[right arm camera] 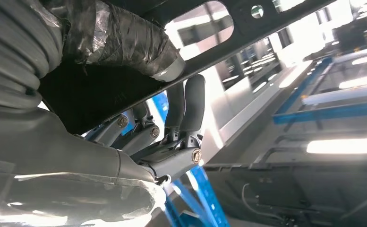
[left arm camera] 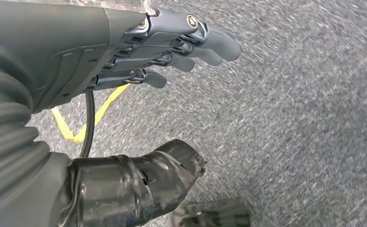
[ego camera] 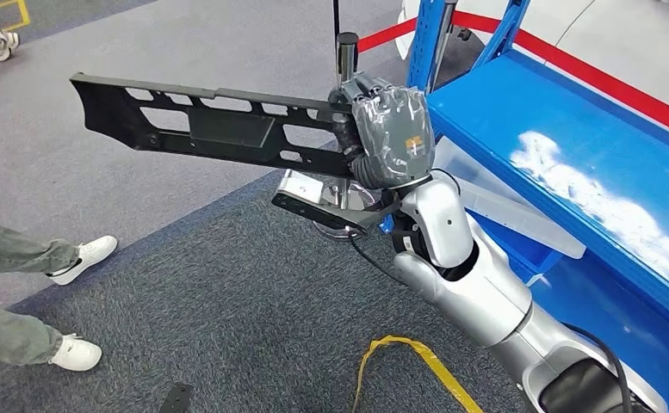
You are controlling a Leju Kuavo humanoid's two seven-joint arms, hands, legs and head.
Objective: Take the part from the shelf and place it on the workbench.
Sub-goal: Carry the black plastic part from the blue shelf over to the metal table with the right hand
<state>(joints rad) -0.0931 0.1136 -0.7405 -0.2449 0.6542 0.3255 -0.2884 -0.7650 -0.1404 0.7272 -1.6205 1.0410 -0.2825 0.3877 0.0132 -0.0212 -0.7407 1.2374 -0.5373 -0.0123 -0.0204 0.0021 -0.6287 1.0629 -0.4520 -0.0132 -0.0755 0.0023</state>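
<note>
Part [ego camera: 219, 129] is riding clear of the blue shelf [ego camera: 563, 129] in our right hand [ego camera: 391, 138], fingers [right arm camera: 186, 106] clamping it (left hand [left arm camera: 172, 47] dangling, fingers released); next we are needing the table.

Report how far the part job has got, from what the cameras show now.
Done: the long black part is off the shelf, gripped at one end by the right hand and held out over the carpet. In hand: carrying it beside the blue shelf. The left hand hangs with its fingers apart, holding nothing. Left: placing it on the workbench.
</note>
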